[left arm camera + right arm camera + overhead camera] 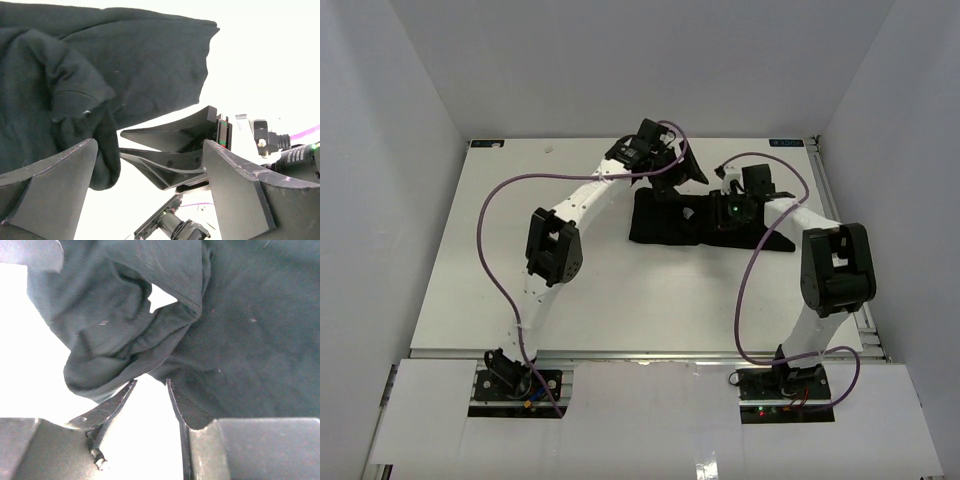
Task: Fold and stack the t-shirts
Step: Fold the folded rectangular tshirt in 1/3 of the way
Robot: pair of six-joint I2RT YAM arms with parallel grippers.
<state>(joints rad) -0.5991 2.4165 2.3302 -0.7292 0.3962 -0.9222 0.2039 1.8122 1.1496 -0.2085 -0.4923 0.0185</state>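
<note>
No text, brand, number or sign is legible in any view. The small blue label at the table's far edge is too small to read.

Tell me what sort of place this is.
Most likely a robot test cell in a lab: a white table boxed in by plain white walls, a cabled left arm and right arm bolted at its near edge, and a lone black t-shirt to work on.
</note>
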